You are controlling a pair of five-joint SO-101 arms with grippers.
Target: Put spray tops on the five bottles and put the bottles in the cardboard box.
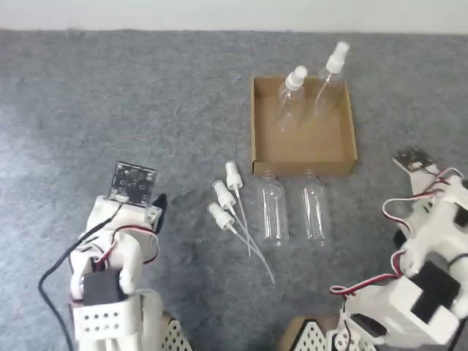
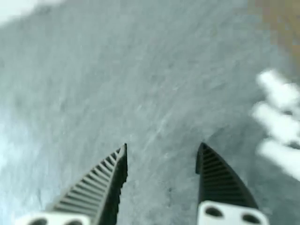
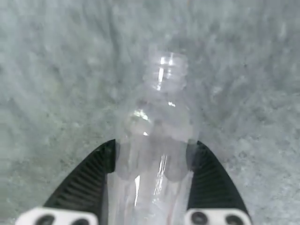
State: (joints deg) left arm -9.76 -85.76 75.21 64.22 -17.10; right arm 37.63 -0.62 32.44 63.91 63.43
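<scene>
Right claw [image 3: 154,143] clamps an uncapped bottle [image 3: 164,79] below its neck; left claw [image 2: 163,146] gapes over bare desk [image 2: 93,70]. Three spray tops [image 1: 223,199] lie mid-frame, high view; cardboard box [image 1: 314,146], upper right, holds two capped bottles [image 1: 292,102]. Step: third capping. Next, probably: left claw fetches a top, tube into neck.

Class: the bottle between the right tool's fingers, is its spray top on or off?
Off. The bottle shows a bare threaded neck with no top fitted.
</scene>
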